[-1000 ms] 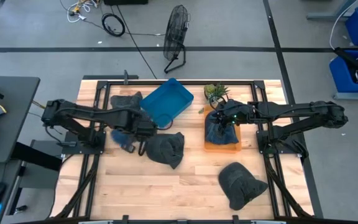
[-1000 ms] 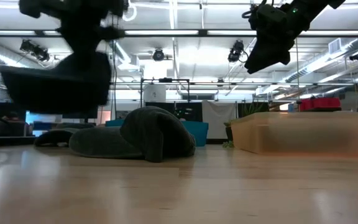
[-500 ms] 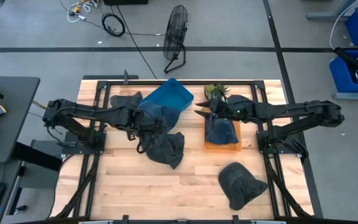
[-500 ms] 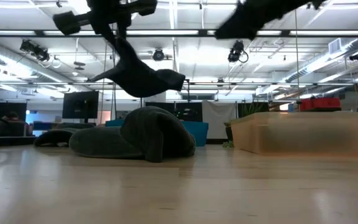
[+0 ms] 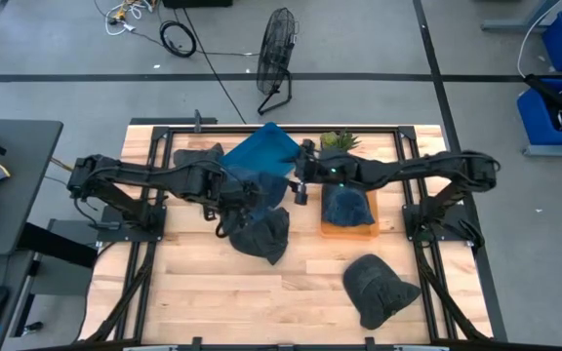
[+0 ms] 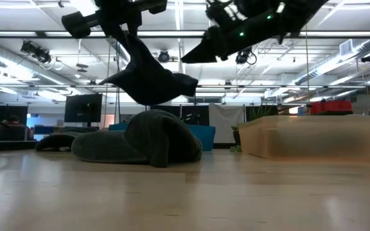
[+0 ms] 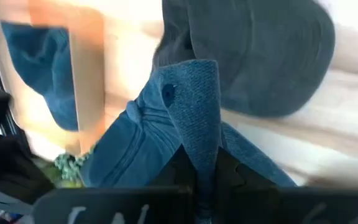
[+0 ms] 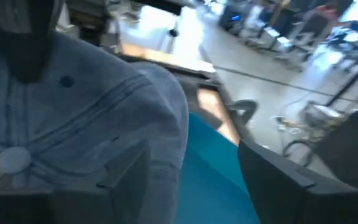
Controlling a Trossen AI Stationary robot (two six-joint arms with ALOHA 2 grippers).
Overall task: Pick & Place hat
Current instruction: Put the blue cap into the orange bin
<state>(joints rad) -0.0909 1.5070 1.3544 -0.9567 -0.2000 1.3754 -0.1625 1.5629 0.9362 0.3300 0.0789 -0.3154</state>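
My left gripper (image 5: 245, 198) is shut on a blue denim hat (image 5: 259, 191) and holds it in the air above a dark hat (image 5: 261, 234) that lies on the table. In the low view the blue hat (image 6: 148, 80) hangs below that gripper (image 6: 119, 16). My right gripper (image 5: 297, 185) is open and reaches from the table's right side up to the hanging hat (image 8: 73, 118). Its two fingers (image 8: 272, 180) stand wide apart. A second blue hat (image 5: 347, 205) lies in the orange tray (image 5: 349, 230). My left gripper pinches a fold of the blue hat's crown (image 7: 201, 163) between its two fingers, coming from above. The hat is lifted clear and hangs slack below the fingers (image 6: 148, 80), button (image 7: 168, 93) and panels spread downward. My right gripper is right beside the hat, but I cannot tell whether it touches it.
A blue bin (image 5: 266, 151) stands tilted at the far middle of the table. Another dark hat (image 5: 379, 288) lies near the right front, and a dark hat (image 5: 196, 156) at the far left. A small plant (image 5: 340, 142) stands behind the tray. Bare wood shows along the near edge.
My left gripper has carried the blue hat up and toward the table's right, over the dark hat, where it now hangs. My right gripper has left the orange tray and swung toward the table's left, up to the hanging hat. The hat in the tray stayed put.
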